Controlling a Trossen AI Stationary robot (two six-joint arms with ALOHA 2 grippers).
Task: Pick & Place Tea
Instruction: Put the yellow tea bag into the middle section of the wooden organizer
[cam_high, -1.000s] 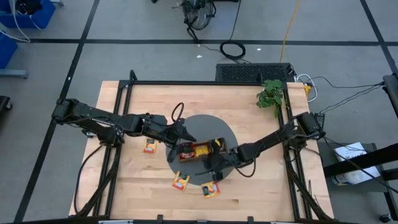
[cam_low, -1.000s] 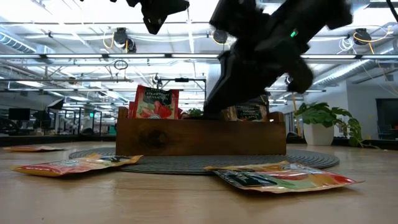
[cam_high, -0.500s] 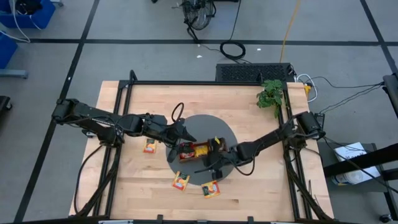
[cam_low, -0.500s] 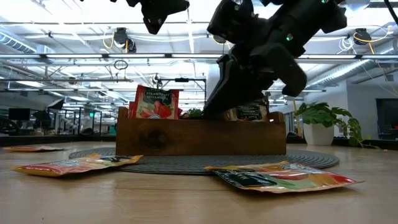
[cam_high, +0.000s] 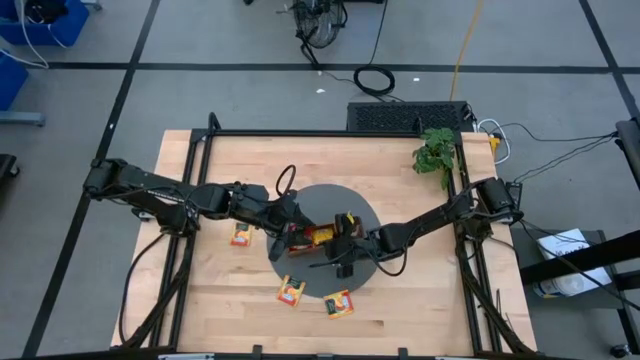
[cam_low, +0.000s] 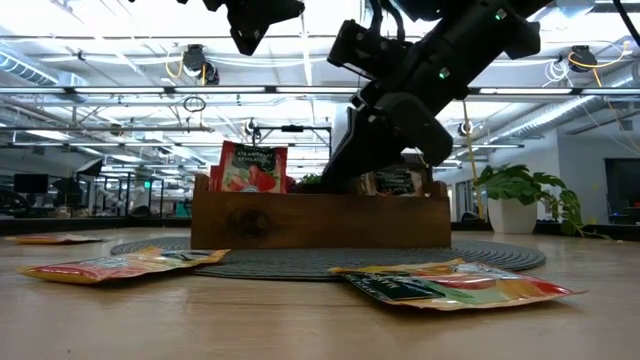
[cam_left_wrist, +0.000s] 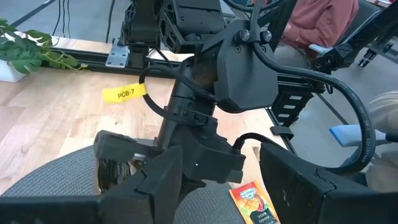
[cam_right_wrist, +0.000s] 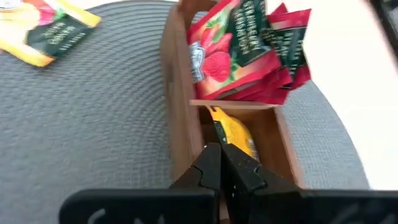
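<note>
- Right gripper (cam_right_wrist: 222, 163): jaws clenched tip to tip, nothing seen between them. It sits low over the wooden tray (cam_right_wrist: 176, 118), tips against the tray's near wall at the middle compartment.
- Left gripper (cam_left_wrist: 221, 186): fingers parted, nothing between them. It is raised above the round grey mat (cam_high: 303, 205), just beside the tray's left end in the high view.
- Tray, end compartment: a bunch of red tea packets (cam_right_wrist: 239, 56) with strawberry print, standing upright and leaning, tops well above the tray rim. The low view shows the same red packets (cam_low: 252, 166) at the tray's left end.
- Tray, middle compartment: one orange-yellow packet (cam_right_wrist: 235, 134) standing on edge, just ahead of the right gripper's tips.
- Tray, third compartment: the low view shows packets with dark print (cam_low: 392, 181) rising above the rim at the tray's right end; colour of their bodies cannot be told.
- Tray stands on the mat, near the middle of the wooden table (cam_high: 195, 300).
- Loose tea on the table, high view: one packet (cam_high: 240, 235) left of the mat, one (cam_high: 290, 292) at the mat's front edge, one (cam_high: 339, 303) just beside it to the right. All three lie flat, apart from both grippers.
- A potted plant (cam_high: 436, 153) stands at the table's far right corner.
- A person's red sleeve (cam_left_wrist: 320, 18) shows beyond the table in the left wrist view.
</note>
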